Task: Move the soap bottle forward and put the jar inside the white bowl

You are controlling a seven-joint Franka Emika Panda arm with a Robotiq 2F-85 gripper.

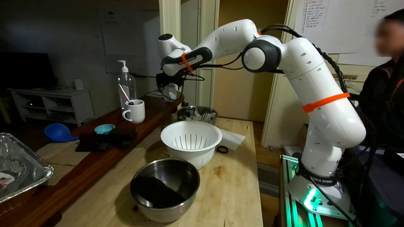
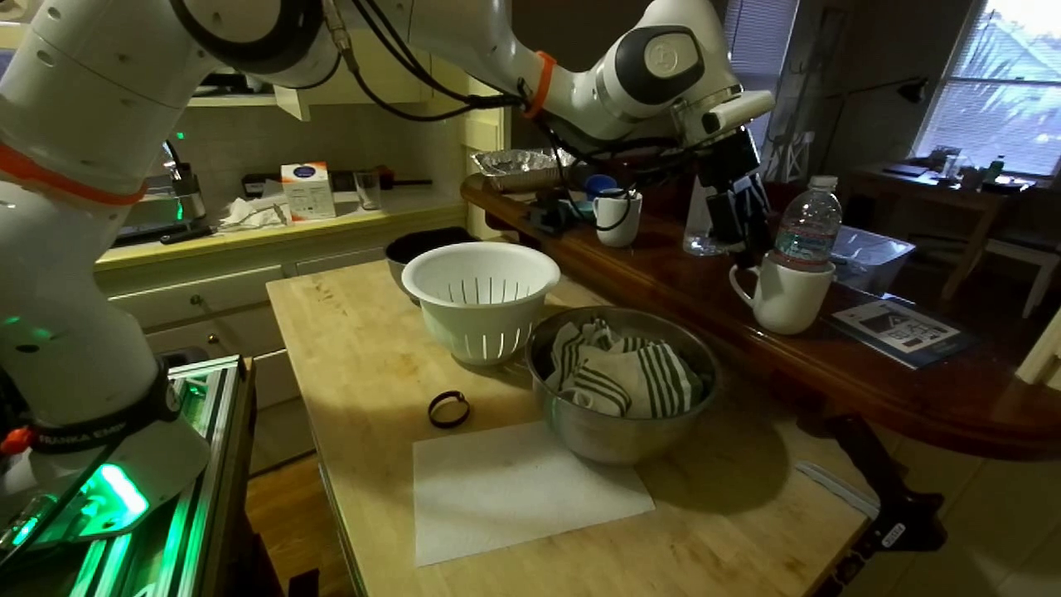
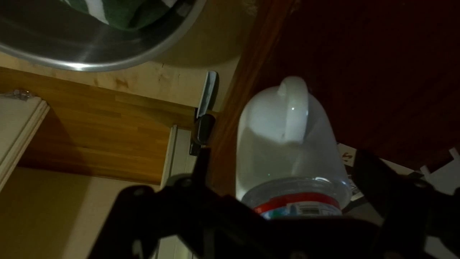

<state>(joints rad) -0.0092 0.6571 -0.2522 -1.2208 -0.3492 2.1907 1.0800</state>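
Soap bottle partly behind white mug

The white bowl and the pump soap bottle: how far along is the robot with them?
Done: nothing certain; the soap bottle stands on the dark bar, but I can't tell whether that's its goal. In hand: nothing; open fingers frame the water bottle in the wrist view. Left: putting the jar inside the white bowl; none shows there.

Opposite-facing exterior views share the table; the dim wrist view, seemingly tilted, closely faces a mug.
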